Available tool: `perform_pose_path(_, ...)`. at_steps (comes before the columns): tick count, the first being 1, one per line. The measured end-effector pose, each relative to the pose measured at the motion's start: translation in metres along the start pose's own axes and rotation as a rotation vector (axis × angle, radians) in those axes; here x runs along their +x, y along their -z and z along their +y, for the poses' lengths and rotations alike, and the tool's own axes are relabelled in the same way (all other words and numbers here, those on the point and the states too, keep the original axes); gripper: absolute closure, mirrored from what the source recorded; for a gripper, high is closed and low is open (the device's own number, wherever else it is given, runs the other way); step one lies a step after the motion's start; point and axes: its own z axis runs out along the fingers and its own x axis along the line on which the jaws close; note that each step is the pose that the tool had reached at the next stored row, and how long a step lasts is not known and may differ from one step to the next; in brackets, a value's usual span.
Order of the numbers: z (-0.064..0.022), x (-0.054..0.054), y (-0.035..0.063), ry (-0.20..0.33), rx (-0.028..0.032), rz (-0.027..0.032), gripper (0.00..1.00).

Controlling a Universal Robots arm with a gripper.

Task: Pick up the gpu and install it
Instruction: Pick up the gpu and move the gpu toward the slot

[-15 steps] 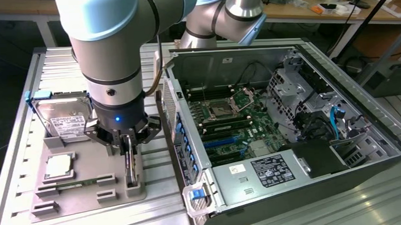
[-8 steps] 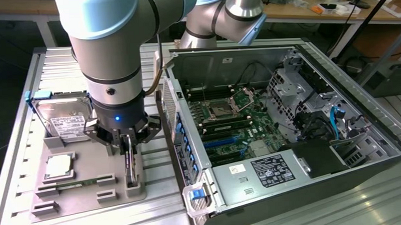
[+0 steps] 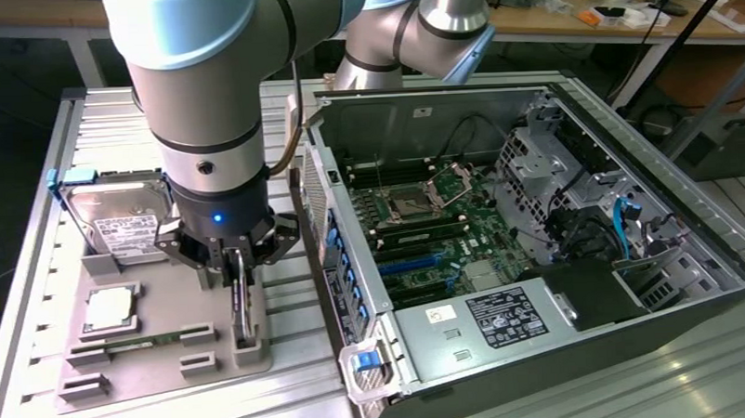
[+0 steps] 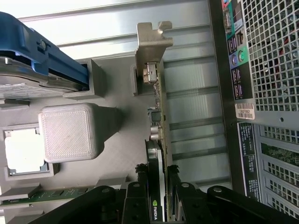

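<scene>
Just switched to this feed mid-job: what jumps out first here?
The big arm's gripper is down over the grey parts tray at the exterior view's left, part open around the gpu, which stands on edge in its holder. Beside it, at the exterior view's right, the open computer case shows its green motherboard.

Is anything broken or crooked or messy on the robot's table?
Nothing stands out. The gpu stands straight on its edge in the gray tray, with the pincer part open around it. The hard drive sits in its own holder, and the computer case lies open beside the tray.
</scene>
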Motion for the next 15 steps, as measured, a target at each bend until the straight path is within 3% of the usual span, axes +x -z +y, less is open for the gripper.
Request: perform_pose_path(15, 0.0, 0.0, 0.0008, 0.0, 0.0, 0.0, 0.73)
